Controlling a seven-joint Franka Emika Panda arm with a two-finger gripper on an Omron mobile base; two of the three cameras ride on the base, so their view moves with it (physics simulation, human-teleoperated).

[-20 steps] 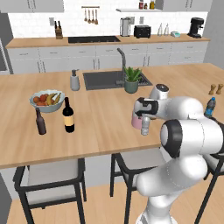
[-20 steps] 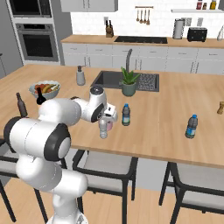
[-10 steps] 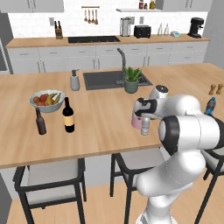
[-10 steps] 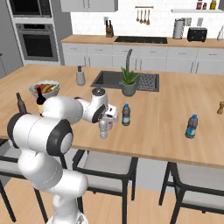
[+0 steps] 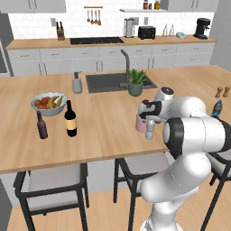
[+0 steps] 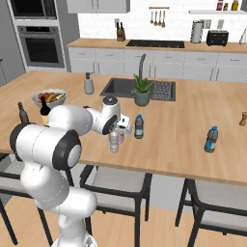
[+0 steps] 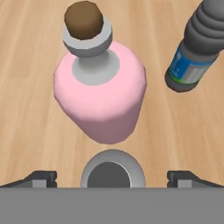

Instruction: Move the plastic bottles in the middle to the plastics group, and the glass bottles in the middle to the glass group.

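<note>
My gripper point(image 7: 113, 177) is open and points down over the middle bottles, its fingertips point(image 7: 41, 177) on either side of the clear plastic bottle's pale cap point(image 7: 113, 169). Just beyond stands the squat pink glass bottle point(image 7: 100, 98) with a grey neck and brown stopper. The blue-labelled plastic bottle point(image 7: 197, 48) stands to its right. From the base, the gripper point(image 5: 146, 110) hovers over the pink bottle point(image 5: 141, 124) and the clear bottle point(image 5: 150, 131). The plastics group bottle point(image 6: 210, 140) is far right. The black wine bottle point(image 5: 70, 119) and brown bottle point(image 5: 42, 126) stand at the left.
A fruit bowl point(image 5: 48, 103) sits behind the glass group. A grey soap dispenser point(image 5: 77, 84), the sink and a potted plant point(image 5: 135, 83) are further back. Brown shakers point(image 5: 222, 92) stand at the far right. Stools line the counter's near edge.
The arm's elbow has shifted slightly. The gripper stays open over the same bottles, and no bottle has moved.
</note>
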